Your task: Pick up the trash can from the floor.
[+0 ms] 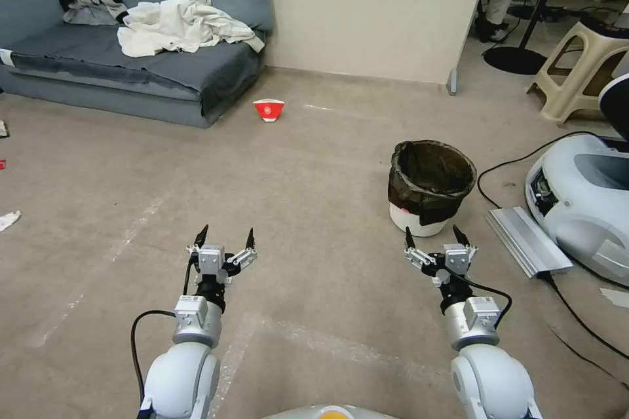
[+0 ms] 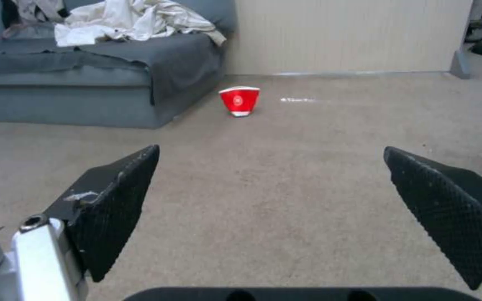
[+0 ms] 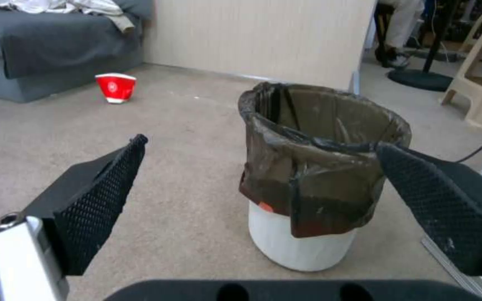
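Observation:
The trash can (image 1: pixel 429 186) is a small round white bin with a dark bag folded over its rim. It stands upright on the beige floor (image 1: pixel 314 183), right of centre. My right gripper (image 1: pixel 433 235) hovers open just in front of it, a short gap away. In the right wrist view the trash can (image 3: pixel 319 179) sits ahead, between the spread fingers (image 3: pixel 98 200), which do not touch it. My left gripper (image 1: pixel 227 234) is held open over bare floor to the left, and its wrist view shows its gripper (image 2: pixel 272 190) with nothing between the fingers.
A red paper bowl (image 1: pixel 268 109) sits on the floor near the grey sofa (image 1: pixel 131 59) at the back left. A white machine (image 1: pixel 583 196), a metal panel (image 1: pixel 527 240) and cables lie right of the can. Beige stools (image 1: pixel 576 72) stand at the back right.

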